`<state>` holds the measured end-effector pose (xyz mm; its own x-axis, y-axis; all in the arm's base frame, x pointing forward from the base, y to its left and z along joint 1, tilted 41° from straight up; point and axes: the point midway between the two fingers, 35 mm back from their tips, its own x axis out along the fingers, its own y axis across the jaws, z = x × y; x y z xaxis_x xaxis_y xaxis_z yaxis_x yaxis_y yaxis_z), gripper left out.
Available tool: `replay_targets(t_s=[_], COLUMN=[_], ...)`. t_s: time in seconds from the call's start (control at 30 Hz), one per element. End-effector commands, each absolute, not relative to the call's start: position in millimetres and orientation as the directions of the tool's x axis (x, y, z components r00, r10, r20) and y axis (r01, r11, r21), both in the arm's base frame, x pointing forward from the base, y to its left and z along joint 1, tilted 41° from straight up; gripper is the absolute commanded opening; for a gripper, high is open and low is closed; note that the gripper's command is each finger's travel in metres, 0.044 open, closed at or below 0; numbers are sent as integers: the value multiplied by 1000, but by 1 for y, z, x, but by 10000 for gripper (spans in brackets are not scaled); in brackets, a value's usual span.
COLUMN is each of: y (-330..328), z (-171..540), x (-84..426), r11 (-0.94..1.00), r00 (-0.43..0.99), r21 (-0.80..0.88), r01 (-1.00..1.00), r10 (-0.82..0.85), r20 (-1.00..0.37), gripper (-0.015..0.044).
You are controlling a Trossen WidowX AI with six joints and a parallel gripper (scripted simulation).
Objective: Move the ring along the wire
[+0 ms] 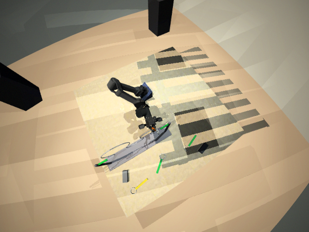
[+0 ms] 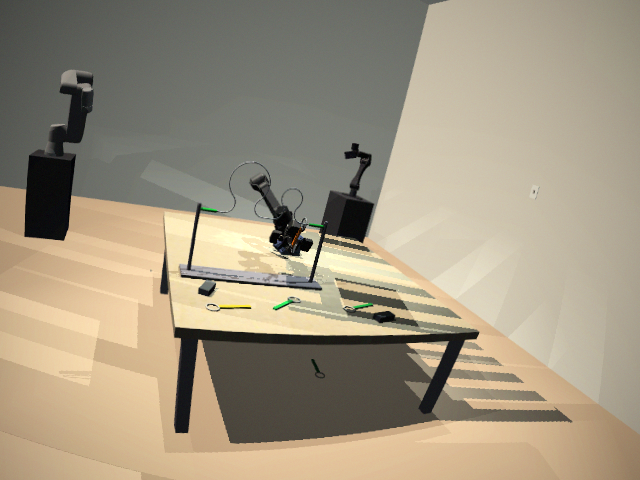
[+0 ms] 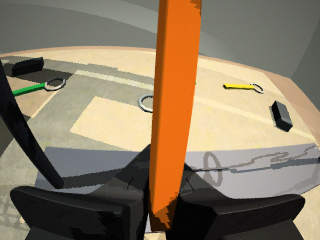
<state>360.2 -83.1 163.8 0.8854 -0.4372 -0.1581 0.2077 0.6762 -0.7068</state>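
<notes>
My gripper [image 1: 152, 128] [image 2: 294, 242] [image 3: 157, 150] is shut on the lower end of the orange handle [image 1: 153, 128] [image 2: 295, 237] [image 3: 175, 80]. The handle stands nearly upright. Its ring [image 2: 300, 230] is at the wire close to the green part [image 1: 163, 126] [image 2: 316, 225] by the right post [image 2: 316, 255]. The ring is out of the wrist view. The thin grey wire [image 1: 115, 148] [image 2: 242, 170] loops away to the other green part [image 1: 102, 162] [image 2: 208, 209] at the left post [image 2: 193, 237]. Both posts stand on a grey base plate [image 1: 129, 152] [image 2: 232, 273] [image 3: 94, 160].
Loose rings lie on the table in front of the plate: one with a yellow handle [image 1: 141, 184] [image 2: 235, 307] [image 3: 242, 86] and two with green handles [image 1: 159, 166] [image 2: 281, 304] [image 1: 192, 140] [image 2: 363, 305]. A grey block [image 1: 125, 176] [image 2: 206, 287] and a black block [image 1: 203, 147] [image 2: 383, 316] lie nearby.
</notes>
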Motion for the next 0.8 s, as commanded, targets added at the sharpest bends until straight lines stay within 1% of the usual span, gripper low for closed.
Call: replay_targets(t_s=[0.0, 0.77], y=[-77, -58], z=[158, 142], x=[360, 363], r11=[693, 704], r00=[886, 887], r21=[-690, -679], r01=[210, 210], r10=[-433, -428], r20=[-166, -170], gripper=[-150, -150])
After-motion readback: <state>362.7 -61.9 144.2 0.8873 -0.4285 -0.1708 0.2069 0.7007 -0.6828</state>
